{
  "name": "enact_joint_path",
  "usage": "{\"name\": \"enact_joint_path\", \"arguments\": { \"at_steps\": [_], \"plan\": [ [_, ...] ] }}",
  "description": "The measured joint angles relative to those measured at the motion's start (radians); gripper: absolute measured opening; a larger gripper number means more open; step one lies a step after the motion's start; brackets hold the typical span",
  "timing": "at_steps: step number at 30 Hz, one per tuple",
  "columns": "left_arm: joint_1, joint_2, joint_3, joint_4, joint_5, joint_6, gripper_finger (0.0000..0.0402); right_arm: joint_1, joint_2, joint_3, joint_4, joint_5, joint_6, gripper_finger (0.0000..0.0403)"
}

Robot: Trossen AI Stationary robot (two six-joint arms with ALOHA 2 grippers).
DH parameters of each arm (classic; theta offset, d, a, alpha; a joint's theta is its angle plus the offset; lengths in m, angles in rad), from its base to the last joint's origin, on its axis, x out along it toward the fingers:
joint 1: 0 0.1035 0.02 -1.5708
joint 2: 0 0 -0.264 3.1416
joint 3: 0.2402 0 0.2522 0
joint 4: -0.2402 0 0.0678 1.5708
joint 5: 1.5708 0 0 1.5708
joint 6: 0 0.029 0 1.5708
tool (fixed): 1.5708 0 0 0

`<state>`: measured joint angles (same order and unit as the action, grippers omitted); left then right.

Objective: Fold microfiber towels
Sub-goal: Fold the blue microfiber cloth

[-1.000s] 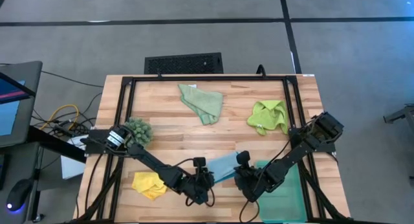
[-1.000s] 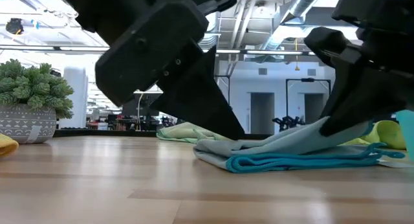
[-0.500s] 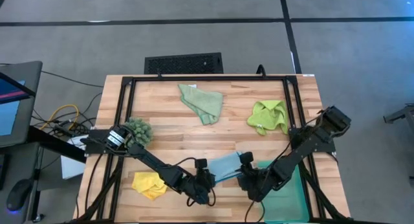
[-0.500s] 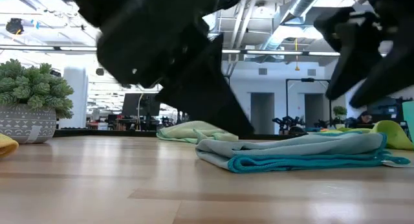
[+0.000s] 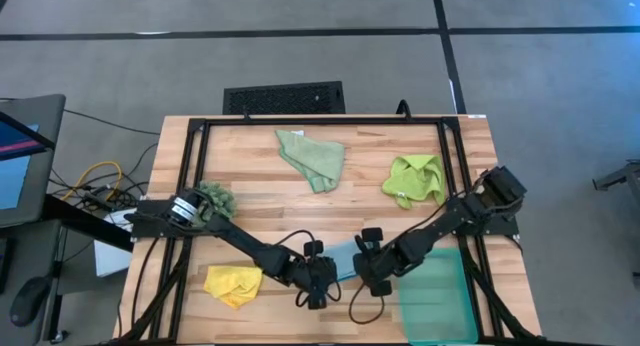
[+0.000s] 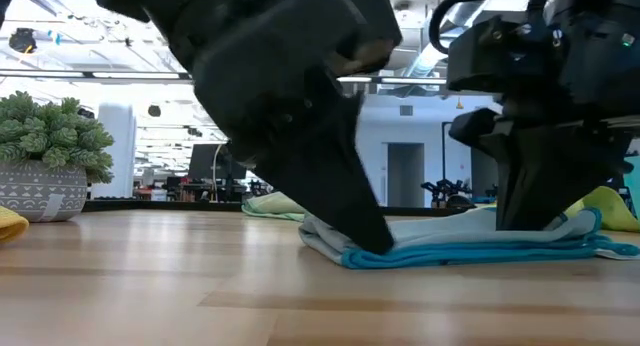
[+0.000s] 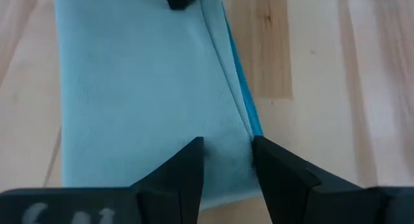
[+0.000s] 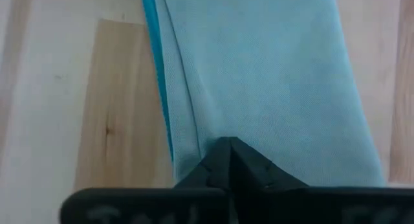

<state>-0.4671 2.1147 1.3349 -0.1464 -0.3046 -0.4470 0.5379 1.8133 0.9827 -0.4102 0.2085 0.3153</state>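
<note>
Pale wooden plank worktop (image 5: 260, 211) inside a black metal frame, on a grey floor crossed by dark lines. Folded light blue towel (image 5: 343, 257) flat at the near middle of the worktop, between both grippers. Left gripper (image 5: 318, 286) down at the towel's left end, fingers (image 7: 187, 169) slightly parted and straddling a strip of the cloth near its folded edge; cannot tell whether pinching. Right gripper (image 5: 364, 269) at the towel's other end, fingers (image 8: 223, 162) closed together, tips on the cloth.

Pale sage green towel (image 5: 312, 158) crumpled at the far middle; lime green towel (image 5: 414, 179) bunched at the far right; yellow towel (image 5: 233, 284) near the left front corner. Teal tray (image 5: 433, 298) at the front right, just beside the right arm. Small spiky green plant (image 6: 50, 136) in a grey patterned pot at the left edge.

Beyond the worktop in the low view: bright open hall with exposed ceiling ducts, white walls, dark doorways.
</note>
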Motion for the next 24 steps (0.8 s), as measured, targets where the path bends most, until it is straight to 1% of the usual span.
{"name": "enact_joint_path", "arguments": {
  "at_steps": [2,5,8,11,13,16,21,24],
  "plan": [
    [-0.001,-0.025,-0.002,-0.019,0.021,0.008,0.0127,-0.006,-0.004,0.0,0.0,-0.007,0.0,0.0048],
    [-0.006,-0.068,-0.002,-0.025,0.017,0.008,0.0127,-0.012,-0.021,0.003,-0.01,-0.029,0.026,0.0057],
    [-0.006,-0.082,-0.001,-0.013,-0.043,0.009,0.0127,-0.01,-0.051,0.015,-0.007,-0.035,0.083,0.0065],
    [-0.002,-0.068,-0.001,-0.032,-0.12,0.001,0.0127,-0.011,-0.066,0.016,-0.039,-0.021,0.103,0.0077],
    [0.006,-0.049,-0.002,-0.065,-0.142,-0.008,0.0127,-0.017,-0.066,0.016,-0.07,0.026,0.145,0.0083],
    [0.013,-0.011,-0.002,-0.091,-0.146,-0.009,0.0127,-0.033,-0.067,0.006,-0.125,0.085,0.228,0.0087],
    [0.014,0.016,0.004,-0.121,-0.167,-0.019,0.0127,-0.07,-0.067,-0.006,-0.189,0.092,0.344,0.0083],
    [0.013,0.018,0.005,-0.149,-0.195,-0.022,0.0127,-0.075,-0.067,-0.006,-0.227,0.064,0.392,0.0078]
  ]
}}
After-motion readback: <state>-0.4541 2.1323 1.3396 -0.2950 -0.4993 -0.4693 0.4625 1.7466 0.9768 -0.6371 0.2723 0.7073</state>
